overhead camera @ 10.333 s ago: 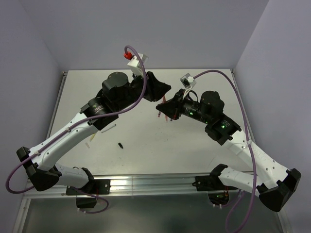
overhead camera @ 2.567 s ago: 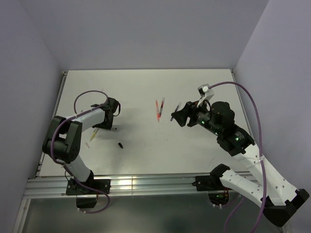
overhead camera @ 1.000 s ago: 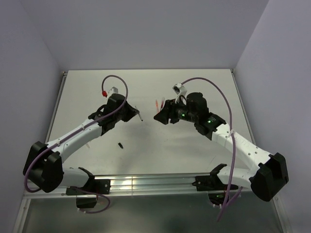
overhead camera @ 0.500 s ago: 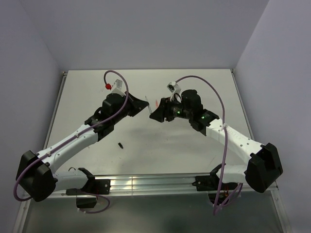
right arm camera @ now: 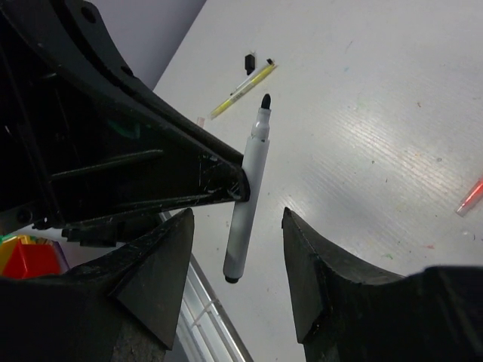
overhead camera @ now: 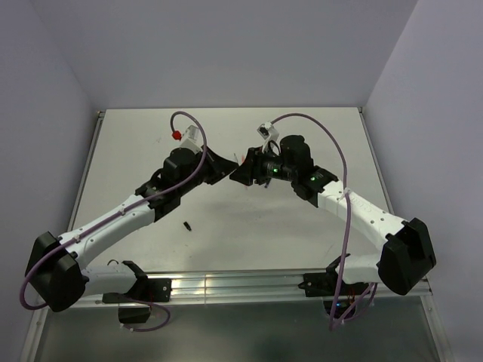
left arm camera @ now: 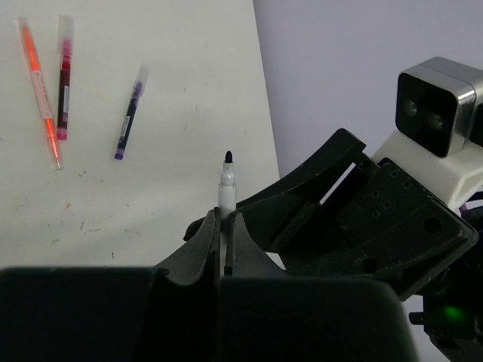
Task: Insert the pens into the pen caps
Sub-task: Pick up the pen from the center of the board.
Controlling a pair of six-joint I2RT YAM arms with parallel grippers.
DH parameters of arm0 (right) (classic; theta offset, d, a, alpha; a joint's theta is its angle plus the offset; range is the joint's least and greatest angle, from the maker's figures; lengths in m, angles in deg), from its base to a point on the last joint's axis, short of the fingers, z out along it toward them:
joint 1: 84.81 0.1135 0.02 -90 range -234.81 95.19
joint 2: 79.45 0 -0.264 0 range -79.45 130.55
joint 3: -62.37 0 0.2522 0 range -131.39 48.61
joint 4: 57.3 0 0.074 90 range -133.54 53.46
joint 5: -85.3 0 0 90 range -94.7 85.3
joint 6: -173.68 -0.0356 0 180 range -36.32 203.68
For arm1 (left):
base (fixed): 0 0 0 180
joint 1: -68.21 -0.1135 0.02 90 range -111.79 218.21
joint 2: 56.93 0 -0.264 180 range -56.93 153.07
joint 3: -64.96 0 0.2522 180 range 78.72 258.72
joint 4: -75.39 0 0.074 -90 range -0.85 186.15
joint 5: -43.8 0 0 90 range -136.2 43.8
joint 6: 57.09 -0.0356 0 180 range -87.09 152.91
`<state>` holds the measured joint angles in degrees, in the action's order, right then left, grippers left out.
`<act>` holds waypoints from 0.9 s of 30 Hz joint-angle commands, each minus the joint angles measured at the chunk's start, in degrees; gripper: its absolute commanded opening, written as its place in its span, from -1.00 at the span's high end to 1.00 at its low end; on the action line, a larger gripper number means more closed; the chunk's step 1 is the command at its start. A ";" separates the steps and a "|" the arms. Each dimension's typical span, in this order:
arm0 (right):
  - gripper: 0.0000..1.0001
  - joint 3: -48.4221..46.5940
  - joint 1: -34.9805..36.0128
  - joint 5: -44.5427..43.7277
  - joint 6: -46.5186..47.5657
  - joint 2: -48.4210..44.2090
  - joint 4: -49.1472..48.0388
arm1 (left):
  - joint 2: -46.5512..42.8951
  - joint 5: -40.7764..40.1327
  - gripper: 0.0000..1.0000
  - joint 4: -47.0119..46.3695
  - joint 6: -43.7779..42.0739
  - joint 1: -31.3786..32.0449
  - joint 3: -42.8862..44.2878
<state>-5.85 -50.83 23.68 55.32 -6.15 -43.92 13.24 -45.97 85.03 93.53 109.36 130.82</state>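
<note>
My left gripper (left arm camera: 225, 215) is shut on a white pen (left arm camera: 226, 192) whose black tip points away from it. In the top view the left gripper (overhead camera: 225, 167) and the right gripper (overhead camera: 240, 172) meet above the table's middle. In the right wrist view the white pen (right arm camera: 247, 204) hangs between the fingers of my right gripper (right arm camera: 238, 215), which is open with a gap on each side. An orange pen (left arm camera: 41, 90), a red pen (left arm camera: 63, 79) and a purple pen (left arm camera: 130, 111) lie capped on the table. A yellow pen (right arm camera: 243, 89) lies next to a black pen cap (right arm camera: 249, 62).
The black pen cap (overhead camera: 186, 225) sits alone on the white table (overhead camera: 302, 241) in front of the left arm. The metal rail (overhead camera: 226, 285) runs along the near edge. Grey walls close in the back and sides.
Both arms have swung inward to meet at the table's middle, the left one carrying the white pen. The right jaws are closing around the pen's rear end.
</note>
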 commanded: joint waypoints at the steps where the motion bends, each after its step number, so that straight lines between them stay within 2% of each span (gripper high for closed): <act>1: -0.15 -3.11 0.39 0.27 -0.21 0.44 -1.90 | 0.67 1.00 0.99 -3.53 -1.38 1.04 2.40; 6: -0.05 -3.20 0.39 -0.61 -0.03 0.18 -1.29 | 1.37 1.09 0.99 -3.88 -0.85 2.27 2.75; 15: 0.36 -3.29 0.39 -2.89 0.32 -0.17 -0.23 | 2.25 1.79 0.99 -4.23 -0.15 4.29 3.36; 17: 0.57 -3.46 0.39 -4.03 0.50 -0.26 -0.06 | 2.60 1.88 0.99 -3.88 0.20 4.82 3.36; 18: 0.79 -3.46 0.39 -4.21 0.50 -0.35 -0.06 | 2.69 1.88 0.99 -3.44 0.46 5.00 3.45; 19: 0.91 -3.55 0.39 -4.65 0.59 -0.44 0.29 | 2.69 1.88 0.99 -3.26 0.55 5.17 3.36; 20: 1.00 -3.55 0.39 -4.74 0.67 -0.44 1.16 | 2.60 1.71 0.99 -3.35 0.64 5.17 3.10; 22: 1.00 -3.64 0.39 -5.09 0.85 -0.87 1.70 | 2.16 0.05 0.99 -2.56 0.64 5.26 3.01; 23: 1.00 -3.55 0.39 -5.26 1.02 -1.05 1.87 | 1.90 0.03 0.96 -1.17 0.55 5.26 3.19; 24: 1.00 -3.55 0.39 -5.35 1.03 -1.31 2.14 | 1.46 -1.36 0.80 -0.54 0.46 5.26 3.71; 26: 1.00 -3.38 0.39 -5.70 1.55 -2.10 3.02 | 0.76 -3.64 0.67 1.56 -0.15 5.26 4.41; 27: 1.00 -3.29 0.39 -5.88 1.73 -2.54 3.11 | 0.15 -4.35 0.52 2.62 -0.67 5.35 5.64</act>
<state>-5.85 -50.68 20.18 55.49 -6.11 -39.11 15.66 -49.18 84.86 93.68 113.47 132.54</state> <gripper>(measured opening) 0.179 0.196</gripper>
